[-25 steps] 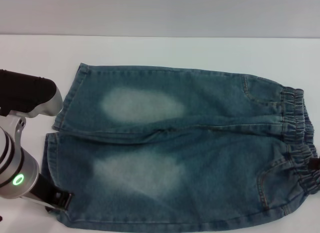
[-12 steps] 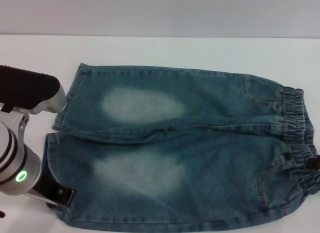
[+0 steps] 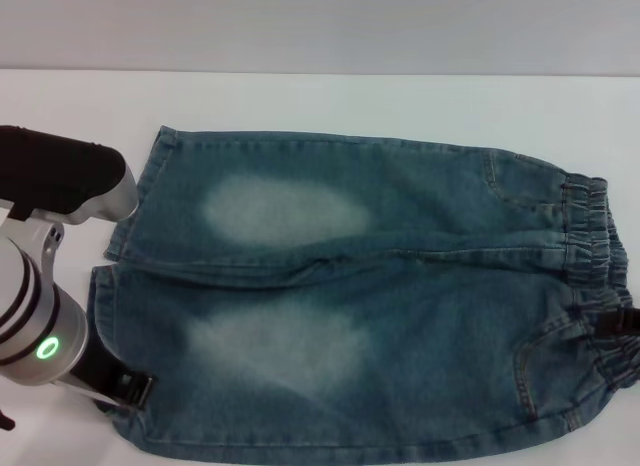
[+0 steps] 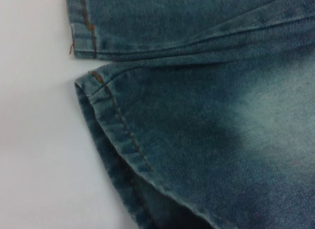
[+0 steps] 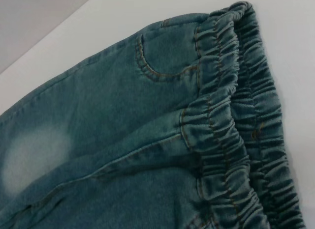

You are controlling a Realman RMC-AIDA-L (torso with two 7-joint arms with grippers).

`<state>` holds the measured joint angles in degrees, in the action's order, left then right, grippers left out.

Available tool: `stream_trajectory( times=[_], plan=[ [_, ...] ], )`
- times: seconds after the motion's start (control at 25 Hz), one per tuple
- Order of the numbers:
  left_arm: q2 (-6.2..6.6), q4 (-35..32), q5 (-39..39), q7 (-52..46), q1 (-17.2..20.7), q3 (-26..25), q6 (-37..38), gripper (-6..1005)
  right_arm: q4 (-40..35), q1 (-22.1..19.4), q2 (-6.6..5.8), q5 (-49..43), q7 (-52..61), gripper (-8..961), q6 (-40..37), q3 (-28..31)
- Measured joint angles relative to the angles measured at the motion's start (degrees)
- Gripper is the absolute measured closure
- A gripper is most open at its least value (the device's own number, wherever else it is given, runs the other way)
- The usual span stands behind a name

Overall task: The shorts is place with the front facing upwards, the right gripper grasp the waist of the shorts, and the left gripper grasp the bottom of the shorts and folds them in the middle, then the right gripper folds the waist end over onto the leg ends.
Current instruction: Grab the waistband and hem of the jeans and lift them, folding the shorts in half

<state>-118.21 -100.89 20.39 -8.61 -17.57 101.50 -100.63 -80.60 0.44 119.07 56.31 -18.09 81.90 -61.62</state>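
The blue denim shorts point(image 3: 380, 286) lie flat, front up, with the legs to the left and the waist point(image 3: 590, 256) to the right. The two leg hems point(image 3: 133, 201) lie at the left, split by a narrow gap. My left gripper point(image 3: 132, 391), below the green-lit wrist, sits at the near leg's hem corner. The left wrist view shows that hem point(image 4: 123, 135) close up, its edge slightly raised off the table. A black bit of my right gripper point(image 3: 622, 324) touches the near part of the waist at the picture's right edge. The ruched band point(image 5: 236, 121) fills the right side of the right wrist view.
The white table point(image 3: 350, 101) runs bare behind the shorts to a grey wall. My left arm's black and silver body point(image 3: 60, 181) hangs over the table just left of the far leg's hem. A front pocket seam point(image 5: 162, 67) lies next to the waist.
My left arm has shifted a little to the right along the near hem. The black tip at the waist has come slightly further into view.
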Motion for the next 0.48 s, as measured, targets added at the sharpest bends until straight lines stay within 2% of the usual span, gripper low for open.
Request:
stream_trajectory(
  times=[0.44,0.48],
  plan=[
    [0.00,0.63,-0.01,0.45,-0.70,-0.15,0.08,956,0.12,0.09,-0.04,0.08,-1.25,175,0.52,-1.08],
    [0.00,0.63,-0.01,0.45,-0.72,-0.16,0.08,956,0.25,0.11,-0.04,0.08,-1.77,214,0.54,-1.26]
  ],
)
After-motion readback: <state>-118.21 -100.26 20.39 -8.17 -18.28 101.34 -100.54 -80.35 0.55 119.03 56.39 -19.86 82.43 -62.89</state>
